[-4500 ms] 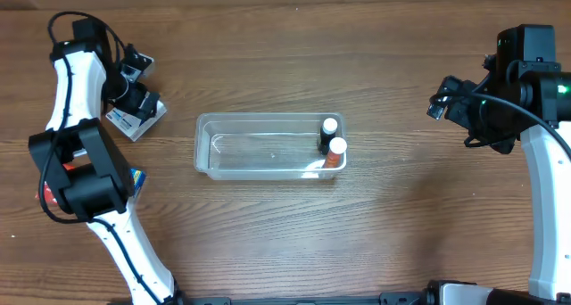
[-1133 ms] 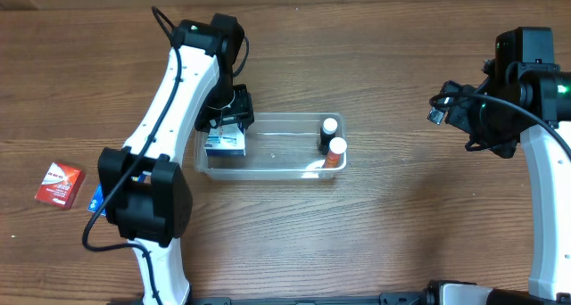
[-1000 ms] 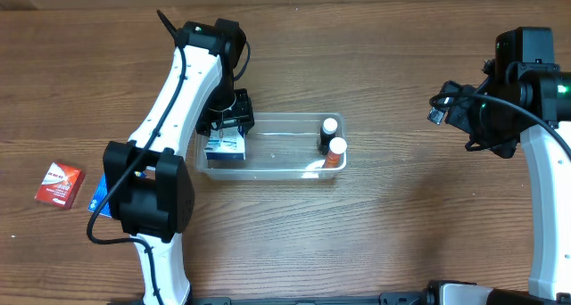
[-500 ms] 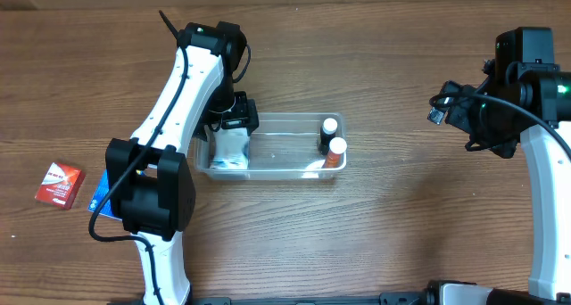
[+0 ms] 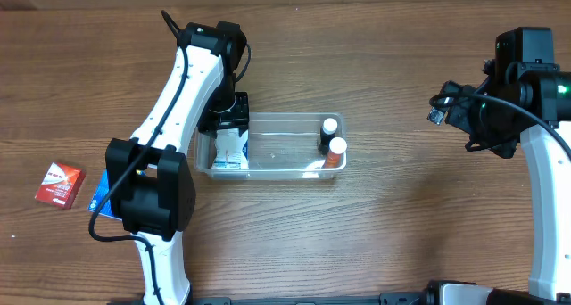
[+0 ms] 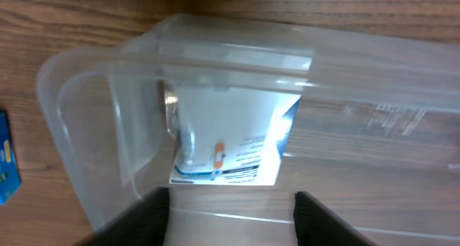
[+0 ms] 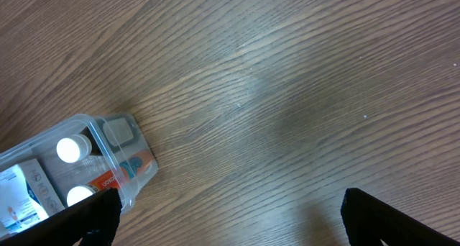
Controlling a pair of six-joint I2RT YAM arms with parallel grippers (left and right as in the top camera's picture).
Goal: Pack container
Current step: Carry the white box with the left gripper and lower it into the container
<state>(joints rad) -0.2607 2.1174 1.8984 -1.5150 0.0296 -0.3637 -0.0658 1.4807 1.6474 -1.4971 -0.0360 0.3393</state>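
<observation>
The clear container (image 5: 268,173) lies at the table's middle. A white box with blue print (image 5: 230,150) rests inside its left end, seen through the wall in the left wrist view (image 6: 230,139). Two white-capped bottles stand at the right end, one black (image 5: 329,127) and one orange (image 5: 336,149). My left gripper (image 5: 234,109) hovers over the container's far left rim, open, its fingers (image 6: 144,221) apart and short of the box with nothing between them. My right gripper (image 5: 440,104) hangs open far to the right, over bare wood (image 7: 230,224); the container's corner (image 7: 115,163) shows at its left.
A red packet (image 5: 61,182) lies near the table's left edge. A blue packet (image 5: 101,196) sits beside it, partly under the left arm's base, and its edge shows in the left wrist view (image 6: 6,167).
The left gripper opened and let go of the white box, which now rests in the container's left end. The gripper had come across from the left to the far rim. The right arm has not moved.
</observation>
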